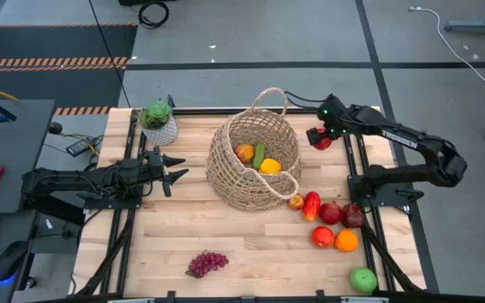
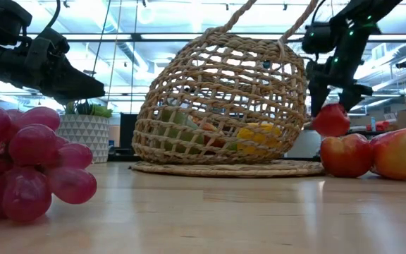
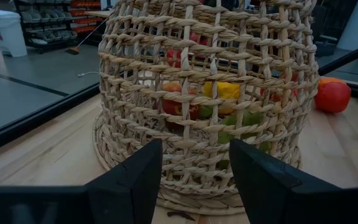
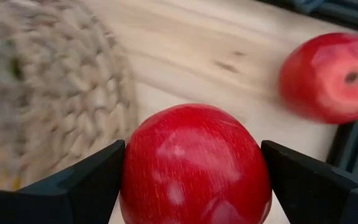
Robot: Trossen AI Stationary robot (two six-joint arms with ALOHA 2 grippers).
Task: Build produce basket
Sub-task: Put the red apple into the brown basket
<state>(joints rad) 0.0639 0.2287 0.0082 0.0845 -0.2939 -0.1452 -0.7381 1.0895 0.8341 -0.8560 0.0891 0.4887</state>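
L end effector (image 1: pixel 173 168) fingers apart, empty, hovering w/ basket (image 1: pixel 255 156) just ahead of it. If it nudges the wall, the basket could shift on the worktop (image 1: pixel 226 244). R end effector (image 1: pixel 321 139) clamped on red apple (image 1: pixel 322 141), raised beside the basket's right side. Risks: apple clips the rim or slips from the grip and rolls off. Grapes (image 1: pixel 207 263) well clear of both.

A glossy, smooth red apple (image 4: pixel 194 167) sits between matt dark plastic-looking fingers (image 4: pixel 86 180); beside them, the rough woven wicker basket (image 4: pixel 48 93) and pale wooden table (image 4: pixel 229 56).
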